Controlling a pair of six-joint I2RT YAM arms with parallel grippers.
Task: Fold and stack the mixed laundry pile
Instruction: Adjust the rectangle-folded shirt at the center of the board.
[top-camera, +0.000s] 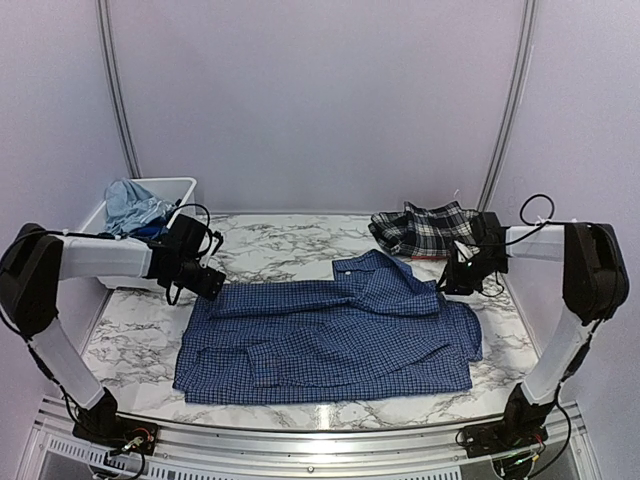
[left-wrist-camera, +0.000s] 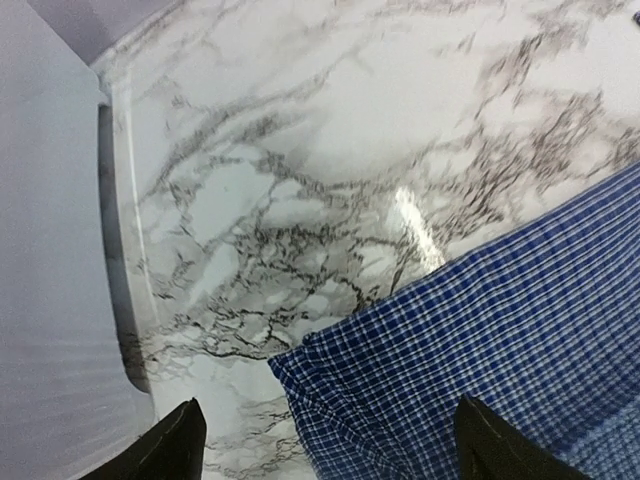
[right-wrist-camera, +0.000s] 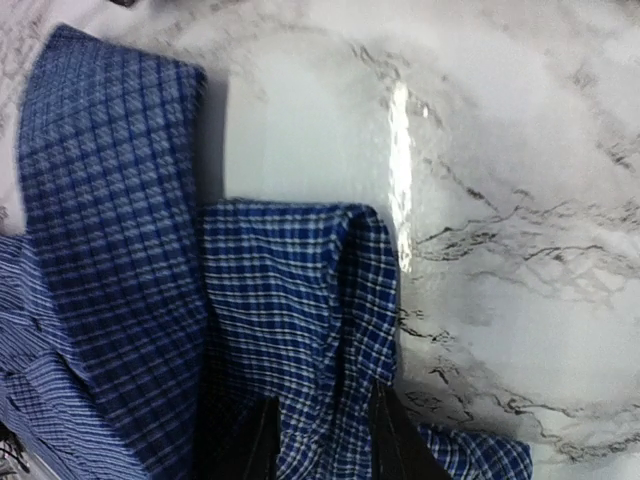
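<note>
A navy small-check button shirt (top-camera: 330, 340) lies spread flat across the middle of the marble table. My left gripper (top-camera: 212, 285) hovers over the shirt's far left corner (left-wrist-camera: 420, 380), open wide with nothing between its fingers (left-wrist-camera: 185, 445). My right gripper (top-camera: 452, 283) is at the shirt's far right edge. Its jaws stand a little apart, with a raised fold of the shirt (right-wrist-camera: 320, 400) between the fingers (right-wrist-camera: 262, 440). A black-and-white plaid piece (top-camera: 425, 228) lies crumpled at the back right. A light blue garment (top-camera: 130, 205) sits in the bin.
A white plastic bin (top-camera: 175, 188) stands at the back left, just behind my left arm; its wall (left-wrist-camera: 50, 250) fills the left of the left wrist view. Bare marble (top-camera: 290, 245) shows behind the shirt.
</note>
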